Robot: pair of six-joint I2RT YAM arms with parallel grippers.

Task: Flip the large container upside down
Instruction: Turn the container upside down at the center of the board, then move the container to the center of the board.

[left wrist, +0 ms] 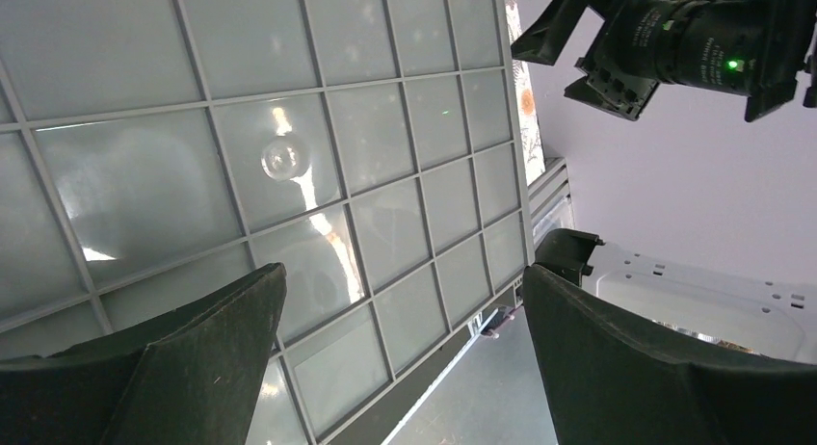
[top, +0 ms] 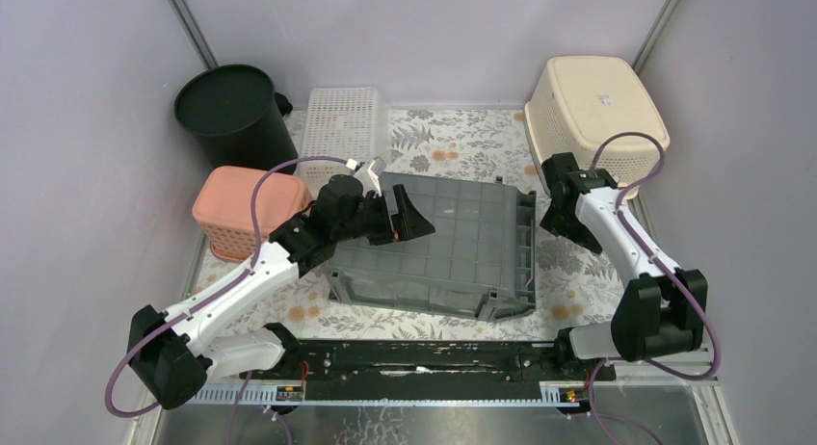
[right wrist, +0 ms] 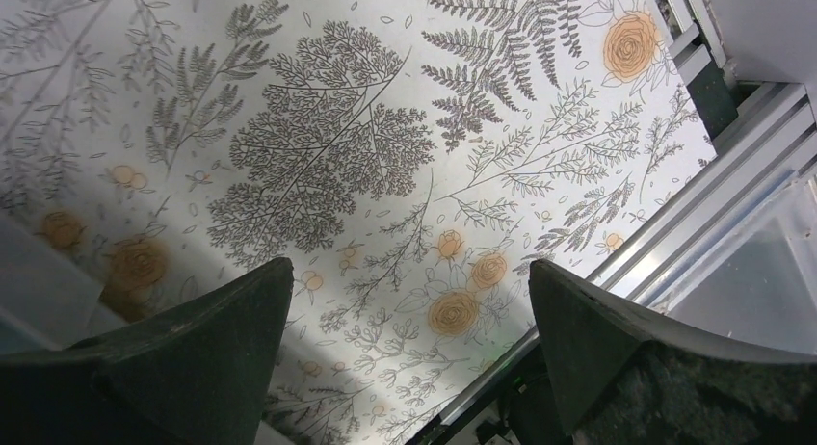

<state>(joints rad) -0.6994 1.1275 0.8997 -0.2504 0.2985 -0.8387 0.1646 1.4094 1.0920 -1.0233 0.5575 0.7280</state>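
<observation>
Two arms stand at the near edge of the surface (top: 453, 137). The left arm (top: 241, 281) hangs over the one large grey container (top: 462, 243), jaws wide and holding nothing. The right arm (top: 617, 228) is just beside the container's right rim, jaws also wide and empty. We see the container mid-surface with its gridded base showing on top. We count four smaller vessels: one black bucket (top: 231, 108) at the far left corner, one white lattice basket (top: 342, 122) on the far edge, one salmon basket (top: 246, 209) by the left edge, and one cream basket (top: 592, 108) at the far right corner. Its small sticker (top: 607, 100) is too small to read.
</observation>
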